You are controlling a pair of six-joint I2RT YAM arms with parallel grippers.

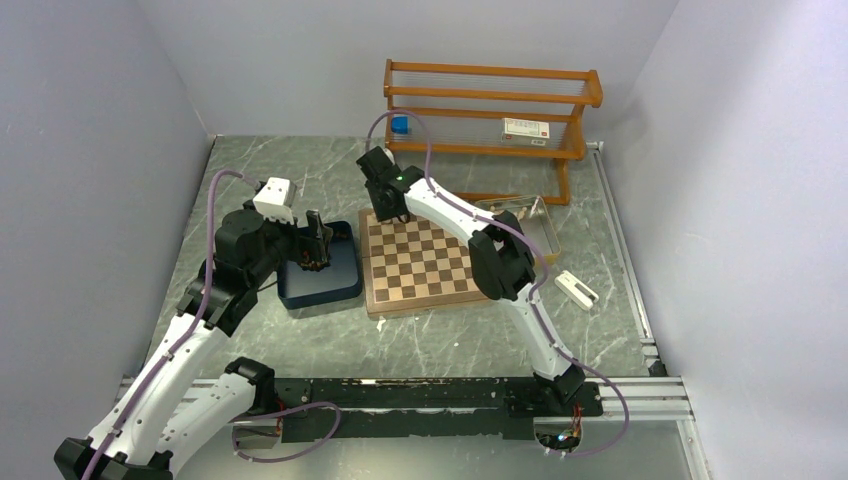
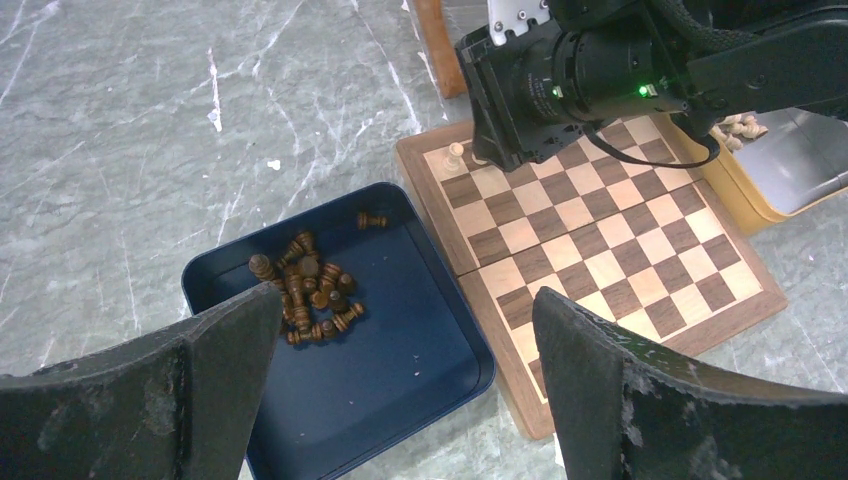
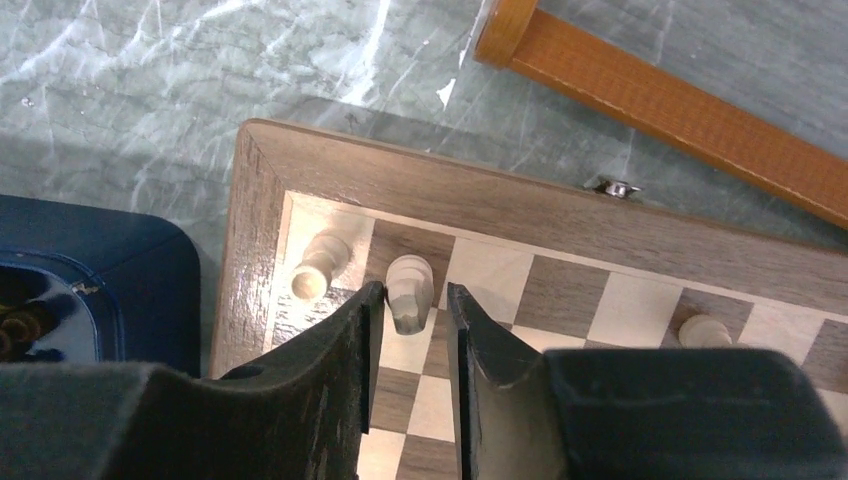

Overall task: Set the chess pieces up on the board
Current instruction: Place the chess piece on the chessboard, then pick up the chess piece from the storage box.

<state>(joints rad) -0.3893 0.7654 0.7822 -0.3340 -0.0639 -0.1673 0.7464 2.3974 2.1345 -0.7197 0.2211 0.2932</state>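
Observation:
The board (image 1: pixel 420 265) lies mid-table. My right gripper (image 3: pixel 415 290) hovers low over its far left corner, jaws a little apart around a cream piece (image 3: pixel 410 285) standing on the second square; the left finger touches it and the right finger stands just off it. Another cream piece (image 3: pixel 318 265) stands on the corner square, and a third (image 3: pixel 700 328) further along the row. My left gripper (image 2: pixel 405 310) is open and empty above the dark blue tray (image 2: pixel 400 400), which holds a heap of dark brown pieces (image 2: pixel 305 290).
A shallow tan tray (image 1: pixel 545 235) right of the board holds more cream pieces (image 2: pixel 740 125). A wooden rack (image 1: pixel 490 100) stands at the back. A small white object (image 1: pixel 577 289) lies right of the board.

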